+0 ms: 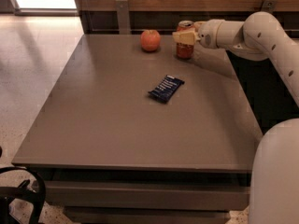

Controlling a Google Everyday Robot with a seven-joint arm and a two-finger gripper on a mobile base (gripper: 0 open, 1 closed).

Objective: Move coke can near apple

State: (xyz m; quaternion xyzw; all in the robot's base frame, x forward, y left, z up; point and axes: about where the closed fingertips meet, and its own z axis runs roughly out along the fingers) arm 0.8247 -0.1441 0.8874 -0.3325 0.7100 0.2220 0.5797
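The coke can is red with a silver top and stands upright at the far side of the table, at or just above its surface. My gripper reaches in from the right and is shut on the can's upper half; its yellowish fingers cover the can's middle. The apple is round and reddish-orange and sits on the table a short way left of the can, with a small gap between them.
A flat dark blue snack packet lies near the table's middle, in front of the can. A wooden wall with metal brackets runs behind the table's far edge. My white arm spans the right side.
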